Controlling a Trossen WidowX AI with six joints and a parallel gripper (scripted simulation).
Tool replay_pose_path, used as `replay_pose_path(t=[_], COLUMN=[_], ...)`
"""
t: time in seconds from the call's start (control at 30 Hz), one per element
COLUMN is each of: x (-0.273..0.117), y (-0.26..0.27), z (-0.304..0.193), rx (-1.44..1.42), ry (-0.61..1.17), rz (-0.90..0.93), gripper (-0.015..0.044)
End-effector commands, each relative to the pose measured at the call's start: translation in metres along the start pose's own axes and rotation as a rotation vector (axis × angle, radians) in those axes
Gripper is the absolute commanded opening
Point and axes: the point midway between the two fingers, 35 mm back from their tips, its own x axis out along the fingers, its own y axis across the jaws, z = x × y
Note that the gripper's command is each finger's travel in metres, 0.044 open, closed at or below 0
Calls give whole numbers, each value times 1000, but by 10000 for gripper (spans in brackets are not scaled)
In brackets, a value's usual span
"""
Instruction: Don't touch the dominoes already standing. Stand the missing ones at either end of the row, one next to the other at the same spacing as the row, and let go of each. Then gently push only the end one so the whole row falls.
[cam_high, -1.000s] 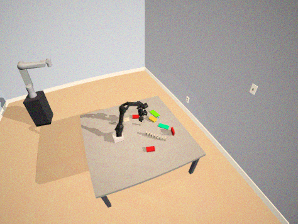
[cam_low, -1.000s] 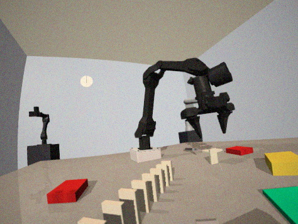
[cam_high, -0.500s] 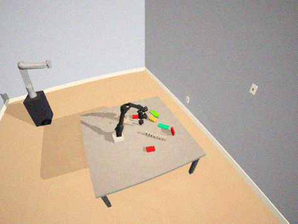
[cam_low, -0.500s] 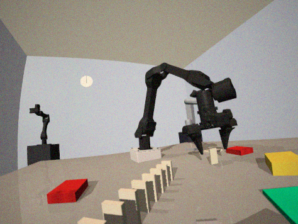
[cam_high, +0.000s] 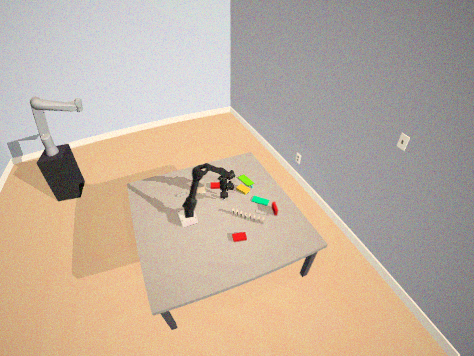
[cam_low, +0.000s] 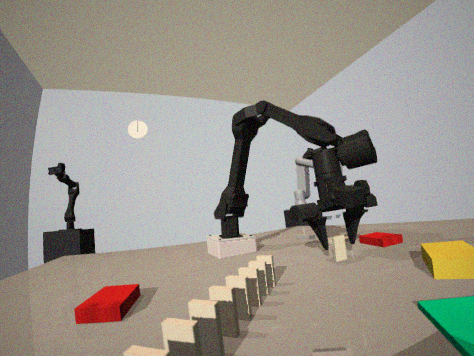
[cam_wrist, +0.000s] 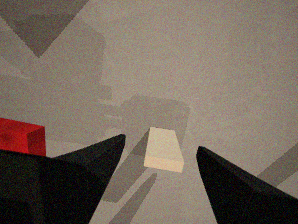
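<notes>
A cream domino (cam_low: 339, 248) (cam_wrist: 164, 145) stands on end, apart from the row. My gripper (cam_high: 224, 196) (cam_low: 340, 246) (cam_wrist: 160, 145) points down over it, with one finger on each side. The fingers are partly open, and the wrist view shows a gap between the domino and each fingertip. The row of cream dominoes (cam_high: 247, 215) (cam_low: 202, 306) stands upright, away from the gripper. Its nearest dominoes are cut off at the bottom of the exterior view. A small pale piece (cam_high: 201, 190) lies beyond the arm's base; its exact shape is too small to tell.
A red block (cam_high: 215, 185) (cam_low: 381, 239) (cam_wrist: 20, 136) lies near the gripper. Beyond are a yellow block (cam_high: 243, 189) (cam_low: 450, 260) and a lime block (cam_high: 245, 180). A green block (cam_high: 260, 200) (cam_low: 450, 320) and another red block (cam_high: 275, 208) lie near the row; a third red block (cam_high: 239, 237) (cam_low: 107, 303) lies across from it.
</notes>
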Motion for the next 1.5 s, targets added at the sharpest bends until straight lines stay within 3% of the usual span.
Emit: replay_pose_path(t=[0.0,0.13,0.47,0.73,0.97,1.33,1.47], x=[2,2,0,-121,-132,-134,-134], y=[-1,-1,-1,2,-1,-147,-156], z=[-1,-1,0,2,1,31,31], rx=[5,5,5,1,8,497,528], ry=[2,2,2,2,2,-7,-8], rz=[-8,-8,-7,-2,-2,-23,-24], gripper=[204,107,107,107,107,107,107])
